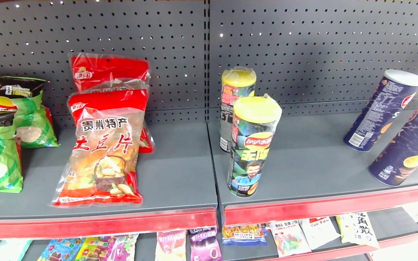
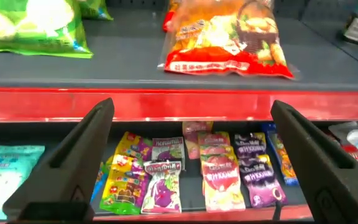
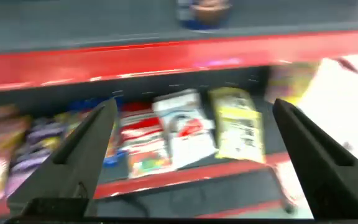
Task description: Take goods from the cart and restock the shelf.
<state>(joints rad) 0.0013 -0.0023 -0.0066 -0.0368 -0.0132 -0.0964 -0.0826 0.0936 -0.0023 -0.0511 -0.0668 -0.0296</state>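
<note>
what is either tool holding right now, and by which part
Nothing is held: the left tool and the right tool are both open and empty.

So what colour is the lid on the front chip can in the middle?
Yellow lid, best in the head view.

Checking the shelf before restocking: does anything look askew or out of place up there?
The front red potato-slice bag stands upright, leaning slightly back against the bag behind it. The yellow-lidded chip cans wear loose plastic wrap.
</note>
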